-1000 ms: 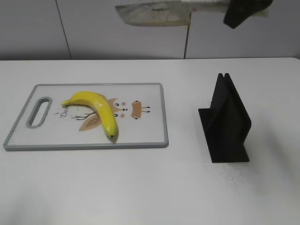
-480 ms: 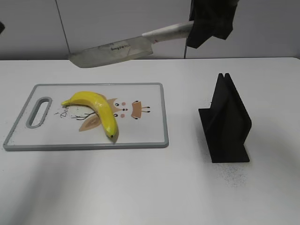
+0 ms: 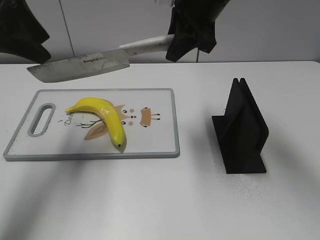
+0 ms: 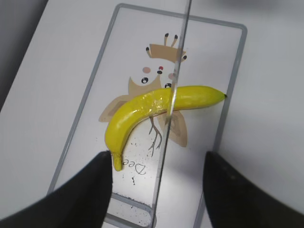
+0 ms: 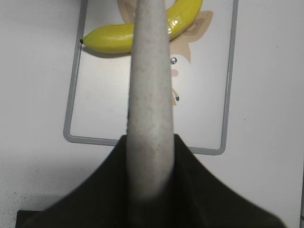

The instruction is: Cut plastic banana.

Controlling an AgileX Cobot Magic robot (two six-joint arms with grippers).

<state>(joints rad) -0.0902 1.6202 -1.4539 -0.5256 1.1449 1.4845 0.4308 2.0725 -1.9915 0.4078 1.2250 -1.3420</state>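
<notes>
Banana (image 3: pixel 102 117) lies curved on the cutting board (image 3: pixel 160 145), over its printed cartoon (a deer, by the look of it). Above it hangs the knife (image 3: pixel 82 65), clear of the fruit, its handle clamped in the right gripper (image 5: pixel 148 166). The left gripper (image 4: pixel 156 190) hovers over the board's handle end, jaws spread wide and holding nothing. A black stand (image 3: pixel 242 132) sits well apart on the table (image 3: pixel 150 200).

A plain white tabletop (image 3: pixel 150 200) fills the scene, evenly lit, with faint dark specks near its right side. Behind its far edge stands a pale grey panelled wall (image 3: pixel 100 30) with thin vertical seams.
</notes>
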